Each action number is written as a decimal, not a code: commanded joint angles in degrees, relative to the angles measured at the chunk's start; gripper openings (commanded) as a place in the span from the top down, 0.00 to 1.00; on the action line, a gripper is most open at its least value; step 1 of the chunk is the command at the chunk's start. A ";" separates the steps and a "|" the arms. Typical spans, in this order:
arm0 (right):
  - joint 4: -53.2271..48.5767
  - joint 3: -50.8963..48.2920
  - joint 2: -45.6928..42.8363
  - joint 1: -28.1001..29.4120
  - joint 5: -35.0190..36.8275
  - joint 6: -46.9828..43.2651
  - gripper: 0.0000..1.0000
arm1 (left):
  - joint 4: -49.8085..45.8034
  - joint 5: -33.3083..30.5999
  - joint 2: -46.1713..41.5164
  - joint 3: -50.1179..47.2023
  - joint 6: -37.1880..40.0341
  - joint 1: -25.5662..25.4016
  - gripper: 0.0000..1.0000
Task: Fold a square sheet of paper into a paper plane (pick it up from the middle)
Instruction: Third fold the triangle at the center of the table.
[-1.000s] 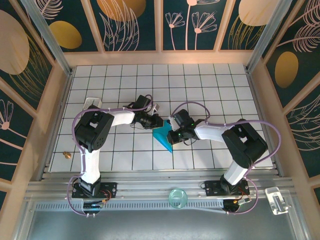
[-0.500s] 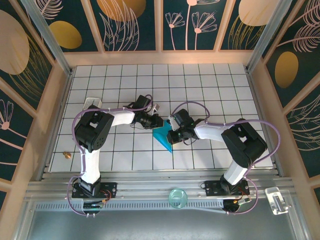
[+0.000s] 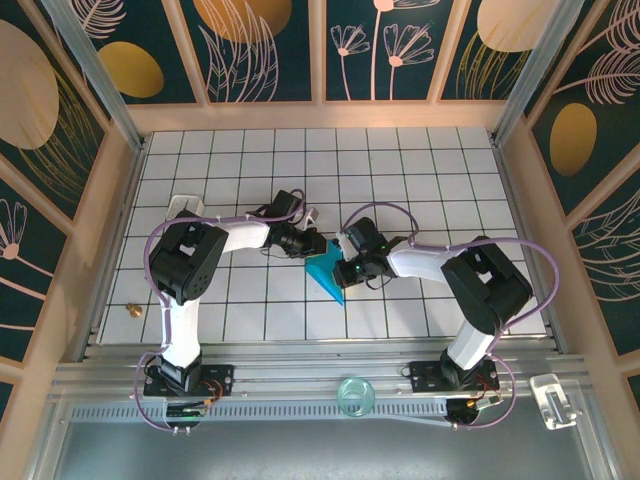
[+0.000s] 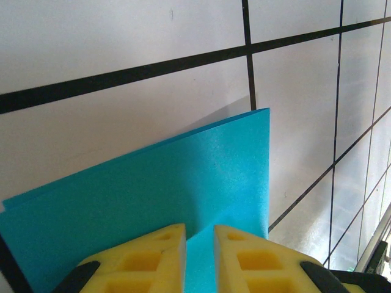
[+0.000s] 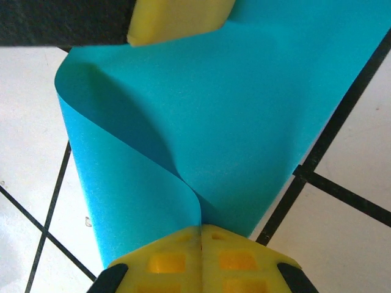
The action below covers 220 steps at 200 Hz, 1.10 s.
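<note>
At the middle of the white tiled counter [image 3: 400,170], we see both arms reaching inward and meeting over the square sheet of paper [image 3: 328,275], which sits between them as a teal-blue wedge with its point toward the near edge. The left pincer [image 3: 313,246] is at the sheet's far left corner and the right pincer [image 3: 347,262] at its right edge, so the two nearly face each other across it. From the right wrist, the right pincer [image 5: 200,235] has its yellow pads pressed together with no gap, clamped on the paper [image 5: 232,110] where a curled-over layer comes down to meet the flat one. The sheet bulges away from that pinch in a soft loop, and one yellow finger [image 5: 177,18] of the other arm lies against its far edge. From the left wrist, the left pincer [image 4: 200,235] shows its two pads standing a narrow slot apart with teal in the slot. The paper [image 4: 153,189] spreads out ahead of them, lifted off the tiles and casting a shadow. We cannot tell whether those pads actually pinch it.
</note>
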 commanded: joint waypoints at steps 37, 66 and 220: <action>-3.45 -3.38 2.28 0.53 2.85 1.52 1.00 | -2.59 -2.89 1.07 1.22 -0.46 0.04 0.74; -3.77 -4.45 1.31 0.55 3.08 2.12 1.00 | -4.21 -5.10 -0.88 3.64 -0.20 0.08 0.64; -4.28 -4.64 2.64 0.66 2.63 1.96 1.00 | 26.63 -9.69 -29.81 -31.71 -26.51 -13.93 1.00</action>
